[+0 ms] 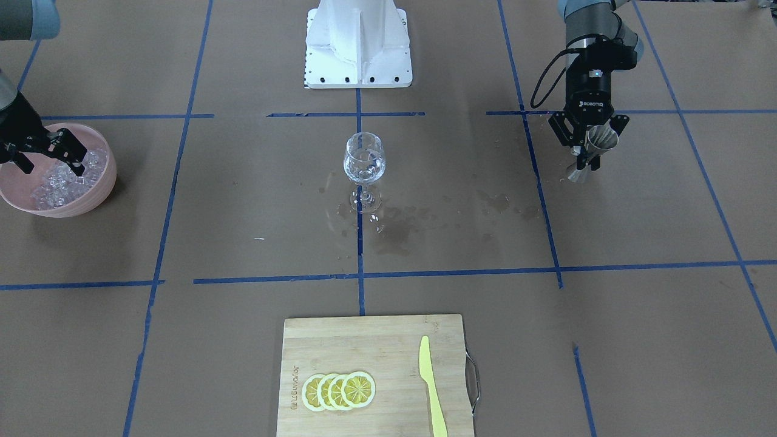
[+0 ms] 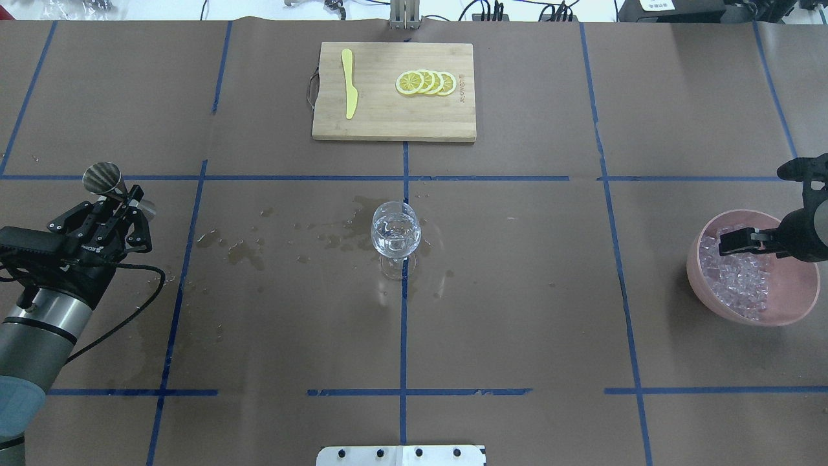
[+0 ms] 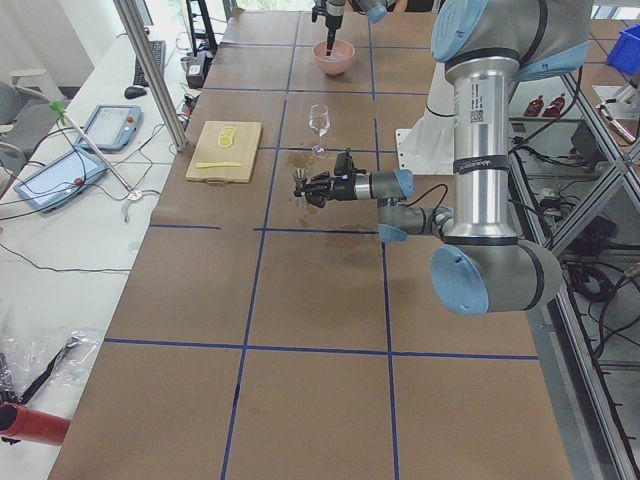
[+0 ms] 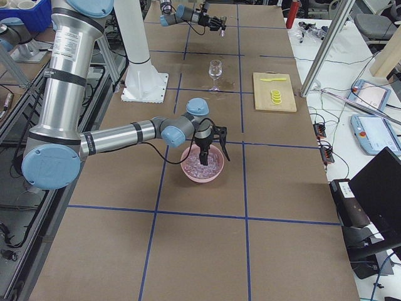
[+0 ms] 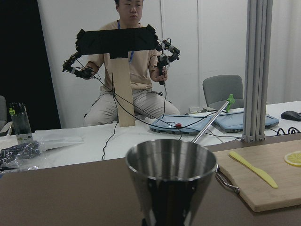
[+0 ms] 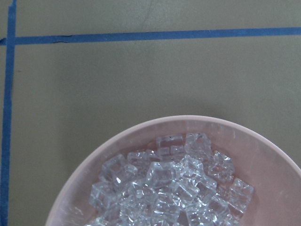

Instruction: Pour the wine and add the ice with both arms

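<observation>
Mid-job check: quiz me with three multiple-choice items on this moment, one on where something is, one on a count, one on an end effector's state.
1. Where does the pink bowl of ice stand?
A. at the table's centre
B. on the robot's left side
C. on the robot's right side, under the right end effector

2. How many lemon slices lie on the cutting board?
A. two
B. four
C. six

3. What state is the left end effector in?
A. open and empty
B. shut on the steel jigger
C. shut on an ice cube

Answers: 1 C, since the overhead view has the bowl far right with the open fingers over the ice. 2 B, since four overlapping slices show in a row. 3 B, since its fingers clamp the jigger's waist and the cup shows at the bottom centre of the left wrist view.
</observation>
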You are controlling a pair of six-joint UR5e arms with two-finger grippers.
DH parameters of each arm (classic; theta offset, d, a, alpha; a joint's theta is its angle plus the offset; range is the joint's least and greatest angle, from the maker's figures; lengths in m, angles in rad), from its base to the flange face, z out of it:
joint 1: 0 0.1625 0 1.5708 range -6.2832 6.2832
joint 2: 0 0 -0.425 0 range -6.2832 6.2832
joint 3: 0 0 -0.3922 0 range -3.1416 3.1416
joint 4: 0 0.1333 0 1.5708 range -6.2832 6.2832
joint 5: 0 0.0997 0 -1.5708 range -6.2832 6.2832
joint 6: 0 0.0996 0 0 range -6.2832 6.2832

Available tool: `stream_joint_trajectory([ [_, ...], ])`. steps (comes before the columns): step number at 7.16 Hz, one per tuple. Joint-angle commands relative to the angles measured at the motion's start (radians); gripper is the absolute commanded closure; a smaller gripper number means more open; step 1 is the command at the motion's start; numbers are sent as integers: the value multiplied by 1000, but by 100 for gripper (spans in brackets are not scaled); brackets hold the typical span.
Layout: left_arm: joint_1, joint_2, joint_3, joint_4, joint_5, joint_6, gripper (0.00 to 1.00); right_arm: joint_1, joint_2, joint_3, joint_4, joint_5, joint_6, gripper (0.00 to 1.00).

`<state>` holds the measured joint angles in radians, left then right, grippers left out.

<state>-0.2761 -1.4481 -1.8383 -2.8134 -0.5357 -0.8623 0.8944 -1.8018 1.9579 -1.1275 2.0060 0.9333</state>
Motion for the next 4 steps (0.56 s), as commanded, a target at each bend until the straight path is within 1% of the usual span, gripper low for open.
stream_joint_trajectory([
  [1, 0, 0, -3, 0, -1, 0, 100, -17, -2, -20, 0, 0, -1, 0],
  [4, 0, 0, -2, 2, -7, 2, 100, -38, -11, -20, -6, 13, -2, 1],
])
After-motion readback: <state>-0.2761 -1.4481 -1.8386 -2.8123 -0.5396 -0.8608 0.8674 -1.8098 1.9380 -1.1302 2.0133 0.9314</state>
